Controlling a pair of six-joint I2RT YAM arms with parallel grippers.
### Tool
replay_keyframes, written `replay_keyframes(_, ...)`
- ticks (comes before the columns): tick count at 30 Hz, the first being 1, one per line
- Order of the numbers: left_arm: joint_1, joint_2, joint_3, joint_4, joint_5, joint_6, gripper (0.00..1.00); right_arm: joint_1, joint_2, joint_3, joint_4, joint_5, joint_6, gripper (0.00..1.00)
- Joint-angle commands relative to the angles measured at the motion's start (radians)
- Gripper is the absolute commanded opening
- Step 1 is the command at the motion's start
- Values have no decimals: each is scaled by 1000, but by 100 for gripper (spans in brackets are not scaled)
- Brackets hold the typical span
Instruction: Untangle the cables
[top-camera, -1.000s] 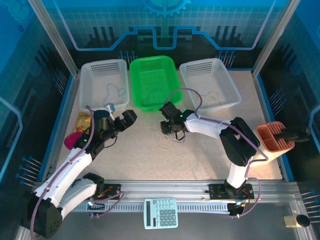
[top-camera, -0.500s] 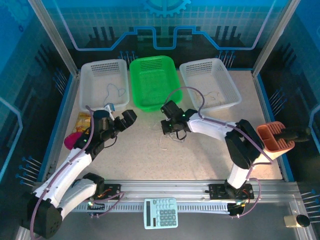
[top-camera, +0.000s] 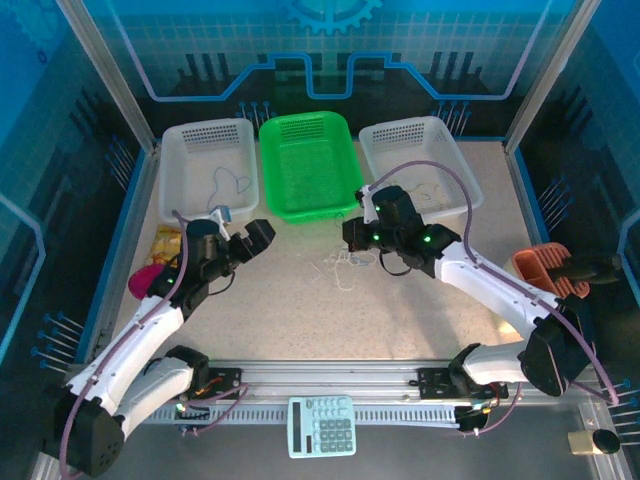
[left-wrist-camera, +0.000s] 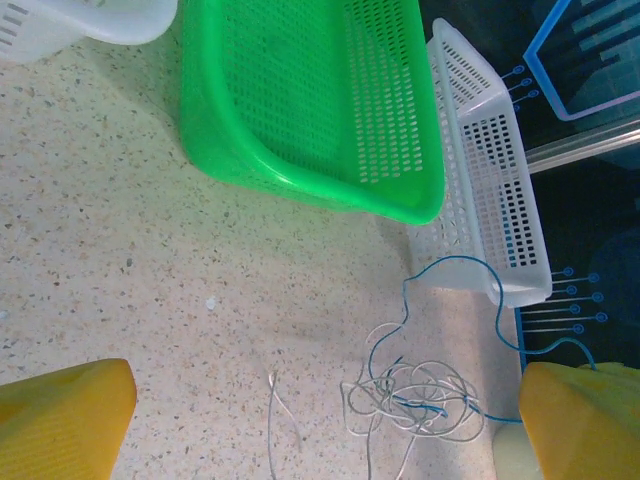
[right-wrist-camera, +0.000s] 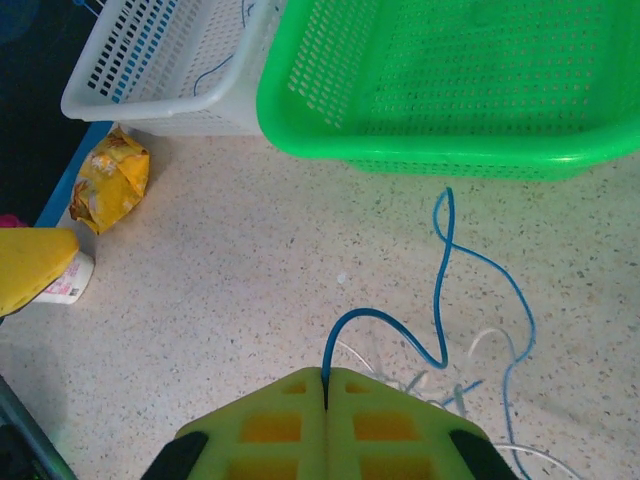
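The cables (top-camera: 345, 266) lie as a small tangle of whitish and blue loops on the speckled table, in front of the green basket (top-camera: 305, 165). My right gripper (top-camera: 356, 238) hangs just right of and above the tangle. It is shut on a blue cable (right-wrist-camera: 440, 290), which arcs out from between the closed green fingers (right-wrist-camera: 270, 420) and curls down into the whitish loops. In the left wrist view the tangle (left-wrist-camera: 415, 395) sits low right, with the blue cable (left-wrist-camera: 440, 265) rising from it. My left gripper (top-camera: 252, 240) stands open to the left, apart from the tangle, with nothing between its yellow fingers (left-wrist-camera: 60, 420).
White baskets (top-camera: 208, 165) (top-camera: 420, 165) flank the green one, each with a thin cable inside. A yellow snack packet (top-camera: 167, 240) and a pink object (top-camera: 143, 280) lie at the left edge. An orange holder (top-camera: 548, 275) stands right, a calculator (top-camera: 322, 425) at the front.
My right gripper has closed on the blue cable and swung right and up, drawing it out of the tangle. The left arm has not moved.
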Motion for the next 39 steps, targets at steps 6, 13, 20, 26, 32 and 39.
replay_keyframes(6, -21, 53, 43, 59, 121, 25, 99, -19, -35, -28, 49, -88, 23, 0)
replay_keyframes(13, -133, 146, 14, 104, 144, 146, 95, -22, -62, -50, 72, -98, 40, 0)
replay_keyframes(20, -254, 247, -6, 244, 131, 204, 88, -30, -85, -62, 96, -132, 77, 0)
replay_keyframes(26, -340, 362, 64, 262, 120, 281, 81, -29, -89, -74, 122, -154, 102, 0)
replay_keyframes(32, -396, 431, 76, 338, 103, 312, 74, -30, -88, -72, 125, -162, 112, 0)
replay_keyframes(39, -414, 507, 100, 371, 72, 314, 67, -29, -102, -82, 139, -179, 136, 0)
